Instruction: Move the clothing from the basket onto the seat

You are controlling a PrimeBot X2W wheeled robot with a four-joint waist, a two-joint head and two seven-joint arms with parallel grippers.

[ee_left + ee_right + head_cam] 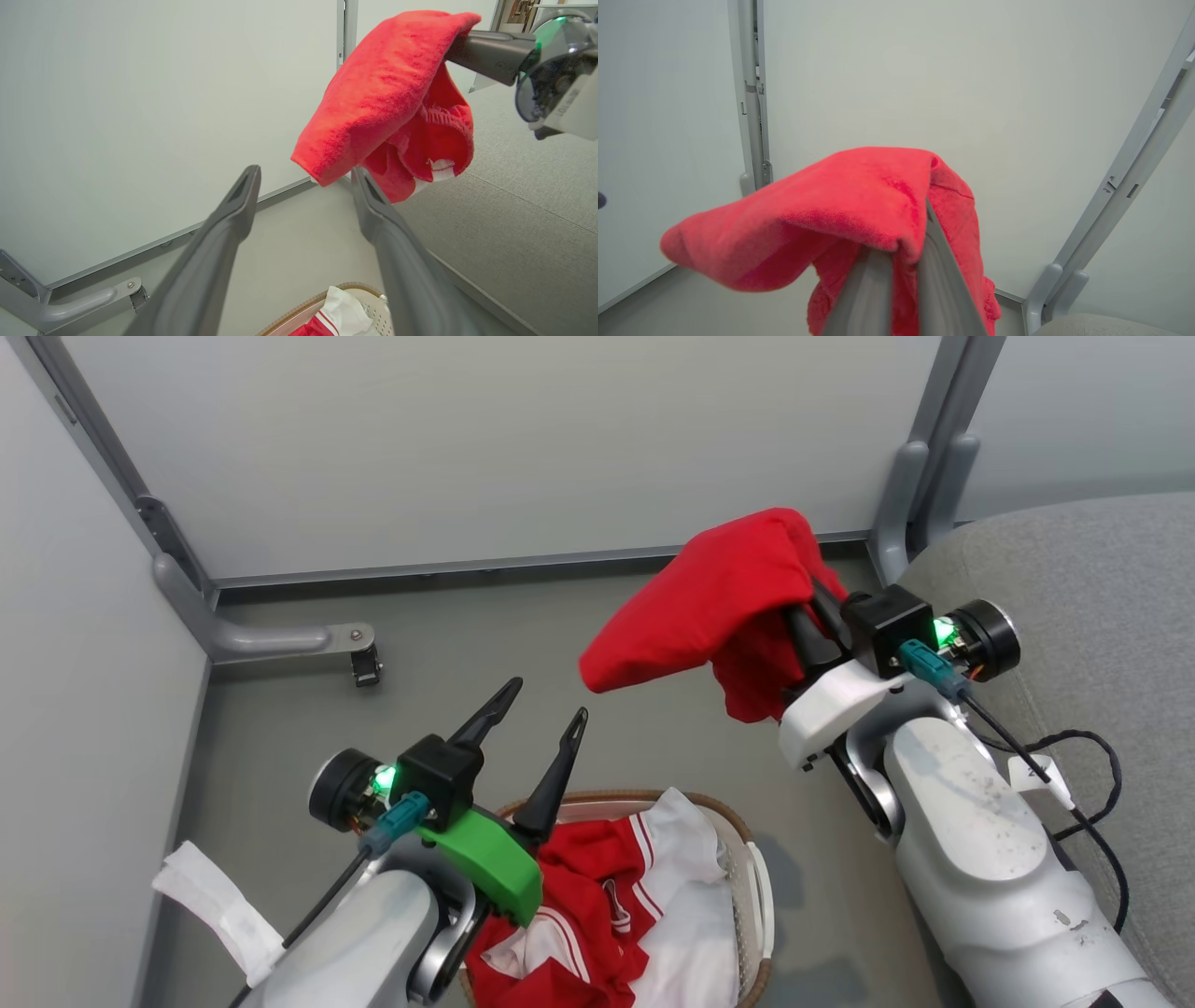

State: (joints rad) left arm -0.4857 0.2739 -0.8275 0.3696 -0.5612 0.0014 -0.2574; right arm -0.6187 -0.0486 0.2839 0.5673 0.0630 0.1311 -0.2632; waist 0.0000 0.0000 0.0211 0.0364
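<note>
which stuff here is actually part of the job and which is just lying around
Job: red garment in the shut right gripper, open left gripper, clothing in the basket, grey seat.
Just there: frame foot, black cable, wall panels.

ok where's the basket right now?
Head view, bottom centre: basket on the floor, partly behind the left gripper, seat off to its right.

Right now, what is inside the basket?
Red garments with white stripes and white panels lie heaped in the basket, reaching its rim. The left arm covers the basket's left part, and the heap hides its floor and anything underneath.
</note>
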